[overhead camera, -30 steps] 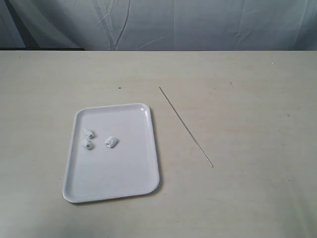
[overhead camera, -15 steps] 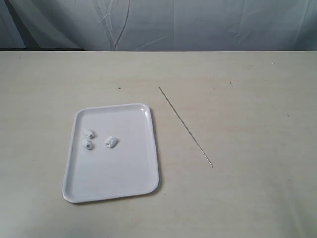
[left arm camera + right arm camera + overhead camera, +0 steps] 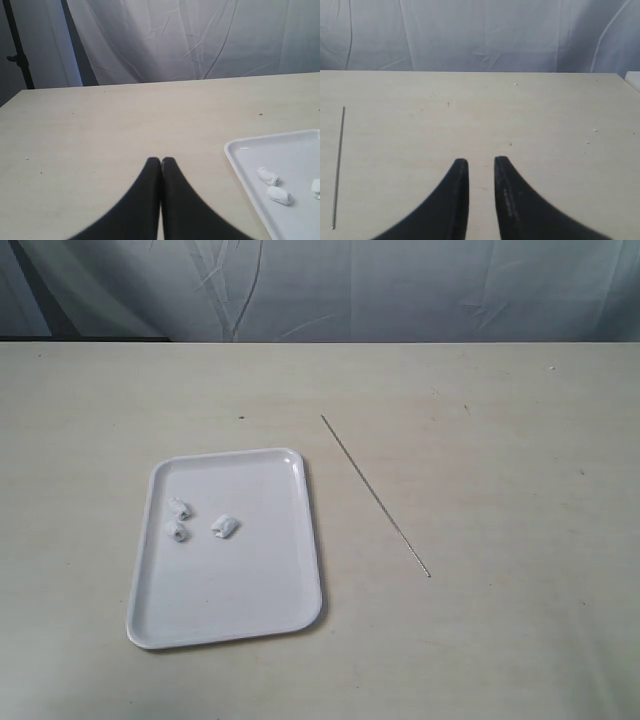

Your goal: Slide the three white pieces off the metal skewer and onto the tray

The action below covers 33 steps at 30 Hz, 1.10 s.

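- Left wrist view has the left claw (image 3: 161,161) nearest, tips pressed together on nothing, above bare bench (image 3: 75,150) near the tray (image 3: 290,155).
- The right claw (image 3: 481,162) is part-open and equally empty, probably because nothing is left to hold.
- On the tray the three white pieces (image 3: 224,526) lie loose and close together (the job looks done).
- Farthest, the metal skewer (image 3: 376,496) lies bare on the bench, apart from the tray.

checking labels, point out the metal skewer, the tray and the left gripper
metal skewer (image 3: 376,496), exterior view, middle of the rod
tray (image 3: 245,585), exterior view, bare part of its floor
left gripper (image 3: 161,160), left wrist view, where the shut fingertips meet
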Tool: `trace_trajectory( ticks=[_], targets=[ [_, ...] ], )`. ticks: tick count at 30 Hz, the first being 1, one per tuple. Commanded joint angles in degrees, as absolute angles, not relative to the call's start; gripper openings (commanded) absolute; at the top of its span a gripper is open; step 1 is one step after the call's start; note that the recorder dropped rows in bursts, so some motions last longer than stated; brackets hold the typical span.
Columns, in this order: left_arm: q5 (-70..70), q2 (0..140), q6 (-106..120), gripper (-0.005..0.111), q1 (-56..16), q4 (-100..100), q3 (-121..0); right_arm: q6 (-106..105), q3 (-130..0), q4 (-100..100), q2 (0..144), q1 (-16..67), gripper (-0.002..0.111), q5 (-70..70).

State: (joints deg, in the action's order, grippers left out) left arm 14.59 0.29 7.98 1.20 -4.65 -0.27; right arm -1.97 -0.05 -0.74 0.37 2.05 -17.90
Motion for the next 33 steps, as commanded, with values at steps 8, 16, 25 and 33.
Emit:
trace_trajectory(
  ticks=[8,16,25,33],
  targets=[
    [14.15,0.0,7.68,0.0,1.53,-5.26,0.0,-1.72,0.0,-2.03,0.0,2.27,0.019,-15.96],
    [14.15,0.0,7.68,0.0,1.53,-5.26,0.0,-1.61,0.0,-1.46,0.0,2.27,-0.001,-16.33],
    [14.15,0.0,7.68,0.0,1.53,-5.26,0.0,-1.61,0.0,-0.94,0.0,2.27,-0.001,-16.1],
    [14.15,0.0,7.68,0.0,1.53,-5.26,0.0,-1.61,0.0,-0.94,0.0,2.27,-0.001,-15.94]
  ],
)
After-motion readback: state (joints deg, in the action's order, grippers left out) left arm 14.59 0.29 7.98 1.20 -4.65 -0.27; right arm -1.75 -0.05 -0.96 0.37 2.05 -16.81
